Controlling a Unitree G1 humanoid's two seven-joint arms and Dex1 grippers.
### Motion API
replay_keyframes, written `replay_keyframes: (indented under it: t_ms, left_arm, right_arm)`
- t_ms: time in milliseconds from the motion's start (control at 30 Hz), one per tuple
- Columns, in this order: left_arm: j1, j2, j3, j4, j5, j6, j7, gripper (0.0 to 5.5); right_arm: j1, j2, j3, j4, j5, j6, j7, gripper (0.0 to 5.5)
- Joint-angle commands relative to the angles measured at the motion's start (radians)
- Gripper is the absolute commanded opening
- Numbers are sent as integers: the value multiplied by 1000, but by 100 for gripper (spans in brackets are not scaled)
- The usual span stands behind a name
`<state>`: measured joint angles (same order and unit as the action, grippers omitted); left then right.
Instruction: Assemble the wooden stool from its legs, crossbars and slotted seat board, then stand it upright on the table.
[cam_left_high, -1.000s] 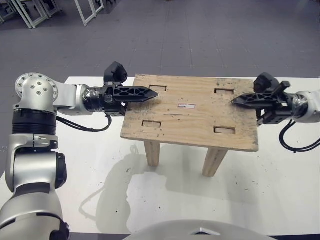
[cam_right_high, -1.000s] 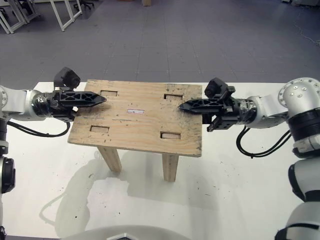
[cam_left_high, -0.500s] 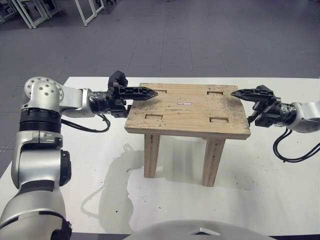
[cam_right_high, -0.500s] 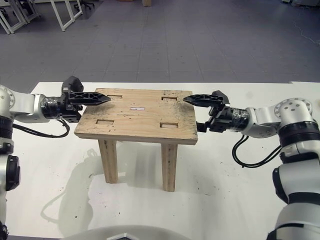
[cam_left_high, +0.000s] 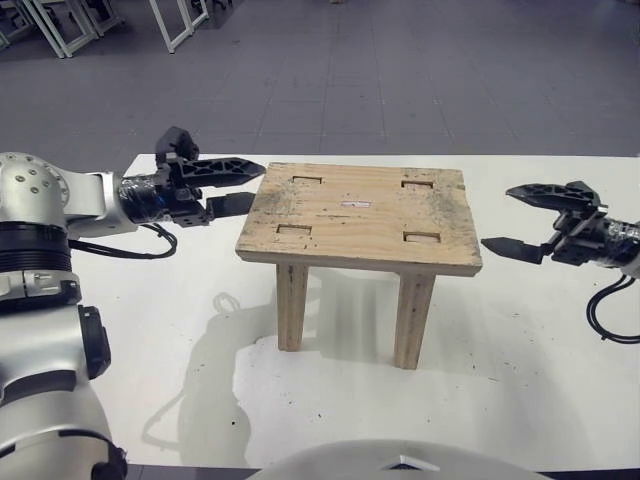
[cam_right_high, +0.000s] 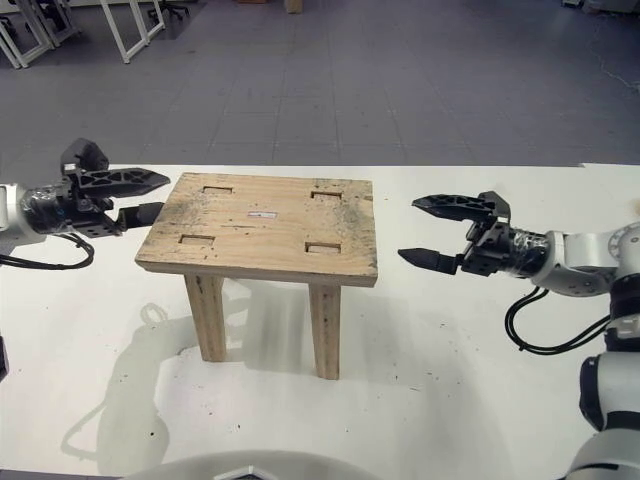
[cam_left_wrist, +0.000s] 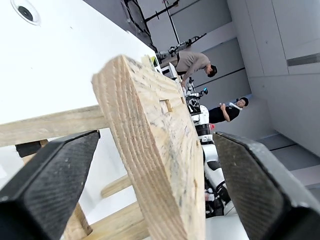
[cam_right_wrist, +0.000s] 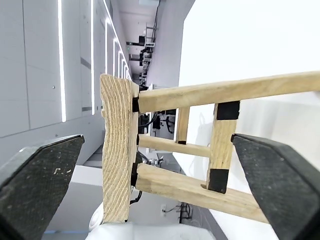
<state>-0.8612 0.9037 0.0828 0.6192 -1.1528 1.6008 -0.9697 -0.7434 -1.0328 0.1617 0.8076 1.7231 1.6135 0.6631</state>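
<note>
Stool (cam_left_high: 355, 215) upright on table (cam_left_high: 520, 350) — left gripper (cam_left_high: 255, 186) and right gripper (cam_left_high: 497, 217) both gaping.

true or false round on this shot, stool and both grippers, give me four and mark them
1. The stool stands upright on the table. True.
2. The right gripper is shut on the seat board. False: it is open and hangs clear of the stool, off its right side.
3. The seat board's top has four slots. True.
4. The left gripper is shut. False: it is open, beside the seat board's left edge.
</note>
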Motion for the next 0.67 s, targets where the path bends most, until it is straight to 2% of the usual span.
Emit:
replay_keyframes:
  t_ms: [33,133,167,233,300,333,400,467,667]
  left_arm:
    - [26,60,9,-26,71,-36,-75,417]
    - [0,43,83,27,137,-162,-44,417]
    - [16,-4,116,3,196,-313,42,417]
    - [88,-149,162,-78,357,-640,332,417]
    - [228,-338,192,-203,506,-932,625,417]
    - [304,-424,186,-270,563,-1054,707,417]
    - [440,-531,108,-378,704,-1256,816,417]
    - [516,-585,73,-450,778,-1341,865,417]
    - [574,-622,45,-559,881,-1379,886,417]
  right_arm:
    - [52,11,-105,-36,-80,-11,-13,549]
    - [123,55,-242,-133,-166,-163,-70,549]
    - [153,100,-298,-199,-190,-257,-133,549]
    - [214,229,-372,-417,-328,-517,-314,549]
    - [302,419,-379,-660,-613,-928,-475,549]
    - [345,488,-354,-716,-726,-1064,-520,549]
    - [427,515,-206,-731,-1014,-1263,-597,549]
    - [474,515,-108,-763,-1224,-1350,-663,549]
    - [531,642,-115,-808,-1370,-1417,-687,549]
